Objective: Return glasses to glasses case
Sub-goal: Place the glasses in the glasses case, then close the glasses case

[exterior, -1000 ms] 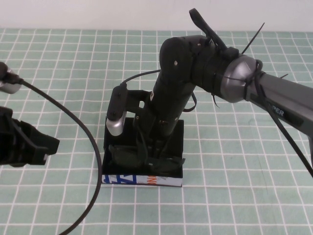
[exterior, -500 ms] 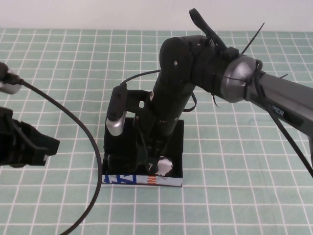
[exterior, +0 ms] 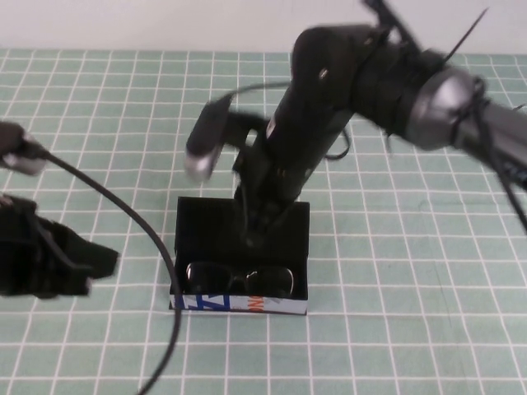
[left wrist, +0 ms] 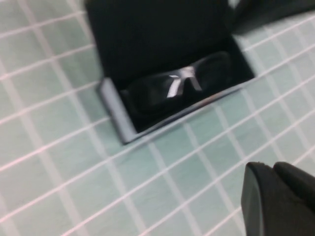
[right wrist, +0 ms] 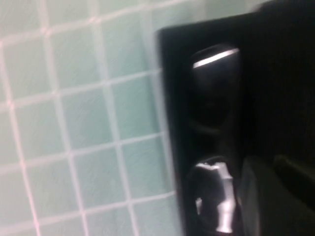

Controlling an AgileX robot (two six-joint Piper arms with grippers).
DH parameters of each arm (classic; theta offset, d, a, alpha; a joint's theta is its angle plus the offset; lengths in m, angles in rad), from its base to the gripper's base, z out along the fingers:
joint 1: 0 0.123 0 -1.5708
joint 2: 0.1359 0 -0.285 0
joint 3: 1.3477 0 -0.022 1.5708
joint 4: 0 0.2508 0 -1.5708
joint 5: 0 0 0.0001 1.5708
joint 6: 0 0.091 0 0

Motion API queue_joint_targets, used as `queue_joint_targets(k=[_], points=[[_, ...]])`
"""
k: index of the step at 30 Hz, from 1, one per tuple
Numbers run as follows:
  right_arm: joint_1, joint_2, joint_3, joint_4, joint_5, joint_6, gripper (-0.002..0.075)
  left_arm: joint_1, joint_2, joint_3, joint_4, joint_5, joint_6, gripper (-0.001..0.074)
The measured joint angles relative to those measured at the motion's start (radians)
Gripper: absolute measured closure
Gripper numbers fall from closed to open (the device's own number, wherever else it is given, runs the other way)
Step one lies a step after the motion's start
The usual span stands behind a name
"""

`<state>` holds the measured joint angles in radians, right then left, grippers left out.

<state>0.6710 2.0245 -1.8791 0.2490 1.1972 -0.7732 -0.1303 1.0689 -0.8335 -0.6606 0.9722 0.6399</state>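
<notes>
Black thick-framed glasses point(exterior: 240, 278) lie inside the open rectangular black glasses case point(exterior: 191, 229), along its front wall. Right gripper point(exterior: 254, 233) hovers above them, nearly shut; left gripper point(exterior: 78, 265) is parked well apart, shut.

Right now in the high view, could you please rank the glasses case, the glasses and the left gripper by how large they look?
1. The glasses case, largest.
2. The left gripper, at the table's left, though it is nearer the camera, so its rank is unsure.
3. The glasses, lying inside the case, smallest.

The right gripper hangs above the case.
</notes>
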Motion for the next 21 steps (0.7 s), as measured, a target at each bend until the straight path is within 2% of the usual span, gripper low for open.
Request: queue_joint_targets(k=[4, 8, 16, 21], points=[[-0.037, -0.015, -0.022, -0.002, -0.071, 0.154, 0.0732, -0.002, 0.014, 0.112, -0.185, -0.050, 0.115, 0.0737], [-0.084, -0.016, -0.021, 0.009, -0.179, 0.278, 0.0736, -0.054, 0.046, 0.218, -0.333, -0.151, 0.233, 0.0737], [-0.191, 0.017, -0.024, 0.240, -0.336, 0.355, 0.0737, -0.287, 0.201, 0.295, -0.589, -0.455, 0.378, 0.0737], [-0.219, 0.057, -0.024, 0.352, -0.351, 0.356, 0.0737, -0.355, 0.331, 0.295, -0.761, -0.580, 0.488, 0.0737]])
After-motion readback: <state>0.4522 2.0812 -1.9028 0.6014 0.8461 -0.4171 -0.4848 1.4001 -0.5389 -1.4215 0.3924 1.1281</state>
